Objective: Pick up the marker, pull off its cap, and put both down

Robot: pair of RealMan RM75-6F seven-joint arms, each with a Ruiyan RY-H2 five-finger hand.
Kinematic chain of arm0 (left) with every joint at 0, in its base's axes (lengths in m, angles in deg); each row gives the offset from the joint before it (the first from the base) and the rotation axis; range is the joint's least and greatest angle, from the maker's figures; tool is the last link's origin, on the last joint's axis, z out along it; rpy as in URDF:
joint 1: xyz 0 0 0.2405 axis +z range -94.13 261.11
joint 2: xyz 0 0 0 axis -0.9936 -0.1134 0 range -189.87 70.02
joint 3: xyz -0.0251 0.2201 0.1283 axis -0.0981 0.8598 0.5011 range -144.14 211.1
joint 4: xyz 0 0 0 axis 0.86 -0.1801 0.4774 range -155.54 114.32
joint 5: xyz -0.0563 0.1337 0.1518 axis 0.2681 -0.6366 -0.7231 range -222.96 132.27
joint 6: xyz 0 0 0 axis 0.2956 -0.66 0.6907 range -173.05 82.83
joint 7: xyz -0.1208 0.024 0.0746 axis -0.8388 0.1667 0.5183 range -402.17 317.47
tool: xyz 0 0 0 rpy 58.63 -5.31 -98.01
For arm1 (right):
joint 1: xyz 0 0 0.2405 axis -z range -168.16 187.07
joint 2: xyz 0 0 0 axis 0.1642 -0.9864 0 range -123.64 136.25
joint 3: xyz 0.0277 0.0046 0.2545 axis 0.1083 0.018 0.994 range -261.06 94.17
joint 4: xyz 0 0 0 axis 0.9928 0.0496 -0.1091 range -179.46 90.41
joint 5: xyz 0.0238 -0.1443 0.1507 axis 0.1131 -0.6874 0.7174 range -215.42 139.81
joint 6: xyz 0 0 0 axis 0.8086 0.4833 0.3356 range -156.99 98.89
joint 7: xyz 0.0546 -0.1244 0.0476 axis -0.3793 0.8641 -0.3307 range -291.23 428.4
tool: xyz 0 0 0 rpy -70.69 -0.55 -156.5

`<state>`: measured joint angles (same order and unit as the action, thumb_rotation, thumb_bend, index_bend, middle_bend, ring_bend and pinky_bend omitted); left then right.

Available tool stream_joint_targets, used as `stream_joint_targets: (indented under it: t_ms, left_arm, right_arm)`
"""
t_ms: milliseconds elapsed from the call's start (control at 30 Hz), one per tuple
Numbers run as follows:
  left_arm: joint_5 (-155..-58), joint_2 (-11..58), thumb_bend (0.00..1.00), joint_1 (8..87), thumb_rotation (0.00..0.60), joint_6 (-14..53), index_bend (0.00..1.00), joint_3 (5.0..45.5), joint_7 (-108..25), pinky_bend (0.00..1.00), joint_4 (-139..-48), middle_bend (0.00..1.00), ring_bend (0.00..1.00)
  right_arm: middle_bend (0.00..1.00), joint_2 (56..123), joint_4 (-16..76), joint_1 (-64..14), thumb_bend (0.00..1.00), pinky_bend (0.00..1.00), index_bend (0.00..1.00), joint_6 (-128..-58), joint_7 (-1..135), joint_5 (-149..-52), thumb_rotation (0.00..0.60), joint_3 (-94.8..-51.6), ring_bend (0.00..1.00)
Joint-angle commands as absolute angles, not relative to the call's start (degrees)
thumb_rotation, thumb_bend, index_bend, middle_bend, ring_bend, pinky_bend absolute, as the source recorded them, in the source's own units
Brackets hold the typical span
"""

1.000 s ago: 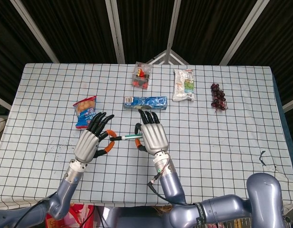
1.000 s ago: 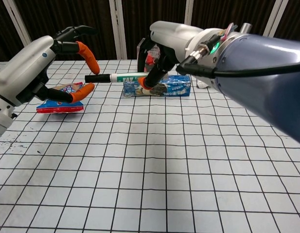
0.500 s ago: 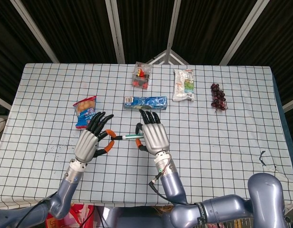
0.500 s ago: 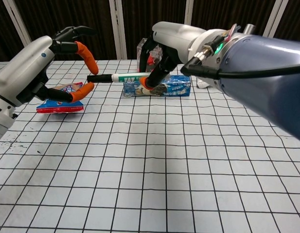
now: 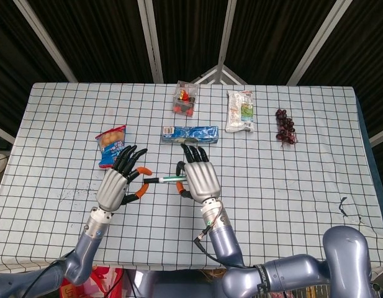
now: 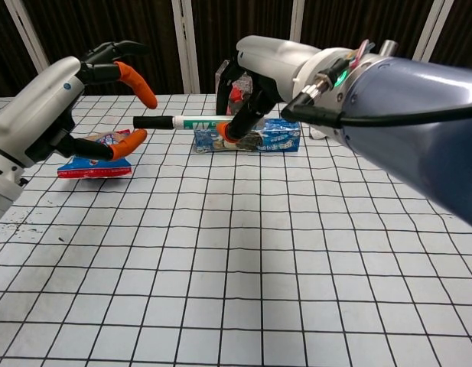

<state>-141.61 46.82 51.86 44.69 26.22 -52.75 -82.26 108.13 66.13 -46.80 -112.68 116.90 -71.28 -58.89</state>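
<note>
The marker (image 6: 191, 121) is white with green print and a black cap (image 6: 153, 121), and it lies level in the air above the table. My right hand (image 6: 255, 92) pinches its barrel end (image 5: 172, 179) between thumb and fingers. My left hand (image 6: 63, 103) is open around the cap end, its orange-tipped fingers (image 6: 138, 82) spread above and below the cap without touching it. In the head view both hands sit side by side at mid-table, left hand (image 5: 120, 180) and right hand (image 5: 200, 177), with the marker (image 5: 149, 180) between them.
A blue snack packet (image 5: 112, 145) lies just behind the left hand. A blue box (image 5: 190, 133) lies behind the right hand. Further back are a clear box with red items (image 5: 185, 99), a white packet (image 5: 239, 111) and dark grapes (image 5: 285, 126).
The left hand's fingers have opened a little wider around the cap. The marker has hardly moved.
</note>
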Motion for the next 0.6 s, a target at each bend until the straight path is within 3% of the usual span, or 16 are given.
stream_joint_targets:
  t_ms: [33, 600]
  left_arm:
    - [-141.47, 46.99, 0.49, 51.81, 0.600, 44.75, 0.48, 26.17, -53.00, 0.01, -81.98, 0.10, 0.00]
    - [-141.70, 47.74, 0.52, 51.55, 0.600, 45.43, 0.52, 26.52, -54.02, 0.01, -80.81, 0.12, 0.00]
  right_arm:
    - [0.05, 108.14, 66.17, -46.84, 0.44, 0.00, 0.76, -112.76, 116.96, -71.32, 0.600, -58.95, 0.01]
    - [0.05, 107.98, 65.96, -46.53, 0.44, 0.00, 0.76, -112.66, 116.29, -71.38, 0.600, -59.19, 0.01]
